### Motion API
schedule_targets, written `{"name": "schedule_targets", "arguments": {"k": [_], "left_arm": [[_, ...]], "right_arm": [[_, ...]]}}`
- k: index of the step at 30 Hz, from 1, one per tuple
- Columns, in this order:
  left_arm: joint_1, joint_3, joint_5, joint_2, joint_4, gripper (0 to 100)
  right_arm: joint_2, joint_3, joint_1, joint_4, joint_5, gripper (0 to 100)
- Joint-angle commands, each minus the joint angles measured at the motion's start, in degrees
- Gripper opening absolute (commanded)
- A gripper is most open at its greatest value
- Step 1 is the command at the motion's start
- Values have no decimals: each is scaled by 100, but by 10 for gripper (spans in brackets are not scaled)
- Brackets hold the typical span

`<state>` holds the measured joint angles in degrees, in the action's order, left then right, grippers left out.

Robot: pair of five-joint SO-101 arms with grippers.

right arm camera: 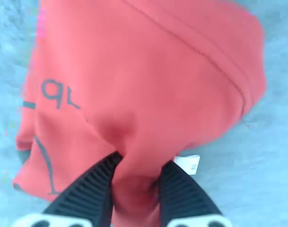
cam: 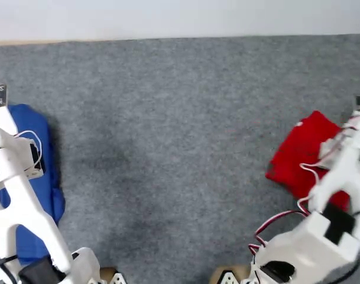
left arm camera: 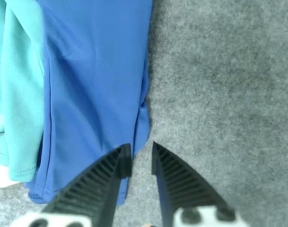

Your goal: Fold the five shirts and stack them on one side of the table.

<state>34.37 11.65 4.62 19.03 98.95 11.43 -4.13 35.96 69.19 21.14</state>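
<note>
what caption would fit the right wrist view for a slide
Right tool pinching a bunched fold of the red shirt lying on the grey table.

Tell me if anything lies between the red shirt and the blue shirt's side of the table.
Nothing visible does: bare grey table separates the red shirt, gripped in the right gripper, from the blue shirt.

The left end effector (left arm camera: 140, 153) is held pointing down, fingers slightly parted. The right end effector (right arm camera: 143, 164) is clamped on the red shirt (right arm camera: 148, 80).
</note>
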Motion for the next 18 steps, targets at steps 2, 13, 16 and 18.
{"name": "schedule_targets", "arguments": {"k": [2,13,16,18], "left_arm": [[-44,-22,9,211,62,90],[-53,-22,9,211,105,90],[-53,-22,9,193,88,90],[-53,-22,9,176,79,90]], "right_arm": [[-541,202,760,-523,1125,9],[101,193,2070,-1921,2426,9],[277,193,2202,-2026,2593,9],[365,193,2193,-1991,2708,21]]}}
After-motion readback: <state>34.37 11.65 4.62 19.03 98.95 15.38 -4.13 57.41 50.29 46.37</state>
